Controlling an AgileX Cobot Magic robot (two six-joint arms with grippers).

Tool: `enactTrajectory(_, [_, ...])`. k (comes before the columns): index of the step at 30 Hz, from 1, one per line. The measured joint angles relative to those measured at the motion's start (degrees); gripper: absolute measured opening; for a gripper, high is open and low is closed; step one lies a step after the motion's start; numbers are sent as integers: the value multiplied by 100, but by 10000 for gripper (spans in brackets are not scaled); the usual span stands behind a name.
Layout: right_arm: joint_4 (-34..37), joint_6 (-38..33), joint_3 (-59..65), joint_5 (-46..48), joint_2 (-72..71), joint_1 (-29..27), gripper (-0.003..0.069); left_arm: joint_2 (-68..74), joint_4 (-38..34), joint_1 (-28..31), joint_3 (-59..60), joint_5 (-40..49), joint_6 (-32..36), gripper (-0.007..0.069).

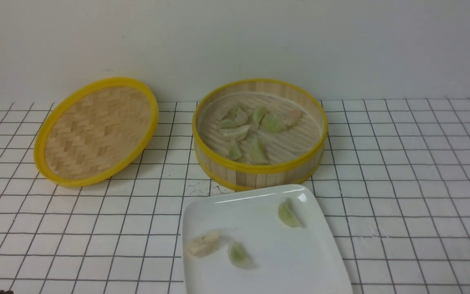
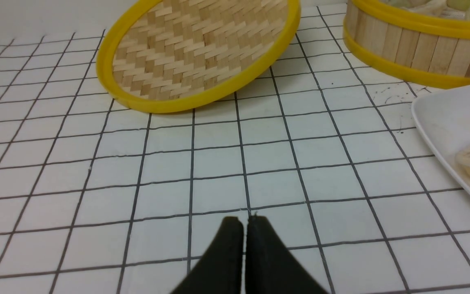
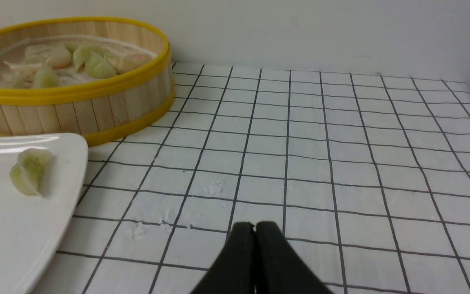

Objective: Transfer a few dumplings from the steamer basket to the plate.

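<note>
Both arms sit low and clear of the work. The left gripper point(image 2: 243, 220) has its jaws pressed together on nothing, hovering over bare grid cloth. Same story on the right gripper point(image 3: 254, 225): jaws together, empty.

Three dumplings lie on the plate point(image 1: 259, 204): a tan one point(image 1: 203, 243) near its left edge, a green one point(image 1: 239, 255) just beside it, and another green one point(image 1: 288, 214) toward the far right corner. The rest sit in the steamer basket point(image 1: 259, 165), bunched around the middle of its floor point(image 1: 255, 130), crescents pointing every which way.

The basket is just behind the plate, rims nearly touching. In the wrist views it lies ahead of both grippers, inward of each; the right one looks straight over the rim at the pile, so it seems better placed. The left has the lid point(image 1: 96, 130) in its corner, tipped up on one edge.

Open cloth on the right gives plenty of room; the deep wall means any reach must go over and down.
</note>
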Motion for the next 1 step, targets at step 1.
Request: enactTrajectory(1, [0, 0, 0, 0, 0, 0, -15, 0, 0, 0, 0, 0, 0, -6])
